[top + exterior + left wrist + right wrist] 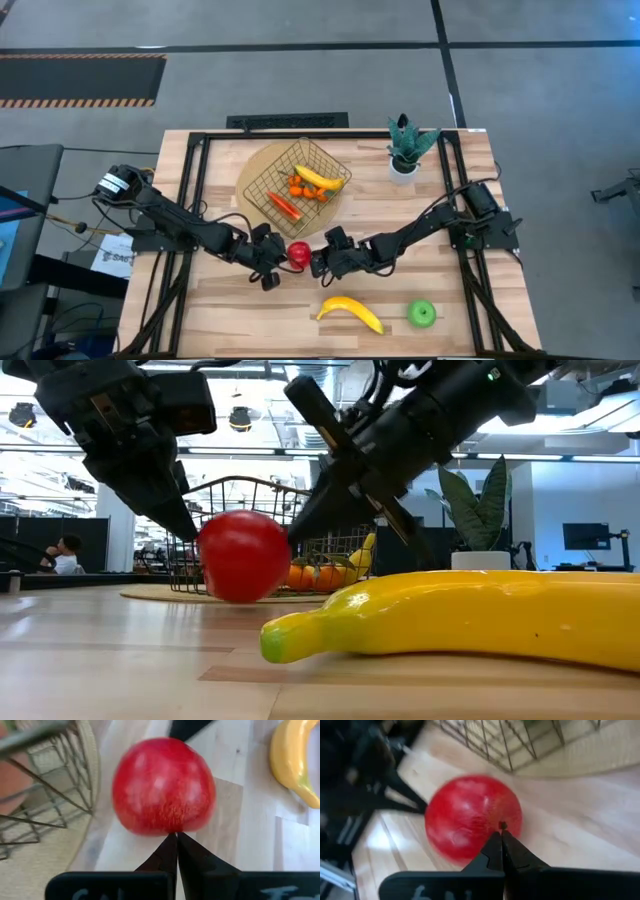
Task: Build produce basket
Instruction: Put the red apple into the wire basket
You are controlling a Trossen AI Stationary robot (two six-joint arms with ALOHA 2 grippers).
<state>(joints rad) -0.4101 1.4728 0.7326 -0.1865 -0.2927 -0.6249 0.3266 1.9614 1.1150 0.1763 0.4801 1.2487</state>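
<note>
Closest to your low camera lies a long yellow toy banana (470,615) on the wooden table (200,310), with a small green apple (423,314) just beside it. Behind it, you see the round red apple (298,253) held up off the table between the left gripper (276,262) and right gripper (320,260), both with fingers pressed together at the apple's sides. Your square dark-gold wire basket (300,183) rests on a round tan mat (252,175), holding a banana, orange pieces and a red-orange stick.

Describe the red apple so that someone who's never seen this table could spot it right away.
Start at the wire basket on its round mat; the red apple is held up just outside it, between the left gripper and right gripper. It's the only red ball-shaped fruit; the green apple sits apart.
</note>
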